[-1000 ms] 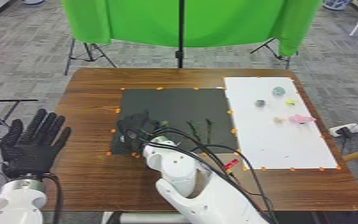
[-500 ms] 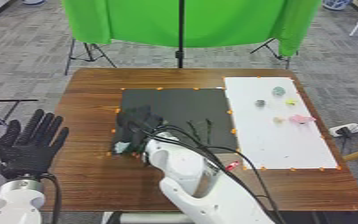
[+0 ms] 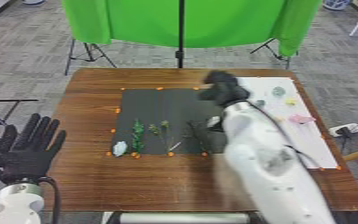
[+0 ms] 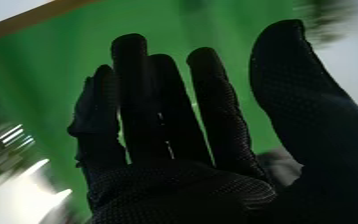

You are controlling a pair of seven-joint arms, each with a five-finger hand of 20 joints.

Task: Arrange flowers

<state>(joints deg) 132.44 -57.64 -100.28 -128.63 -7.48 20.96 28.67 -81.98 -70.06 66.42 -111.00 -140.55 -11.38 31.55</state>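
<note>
Near white sheet (image 3: pixel 310 142), right robot hand (image 3: pixel 222 90) blurred.

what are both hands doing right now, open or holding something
left hand: open, holding nothing
right hand: open, fingers straight, nothing held

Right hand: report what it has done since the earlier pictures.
The right hand has swung right and away, toward the white sheet, leaving the pale flower on the black mat. The left hand has stayed open at the left.
</note>
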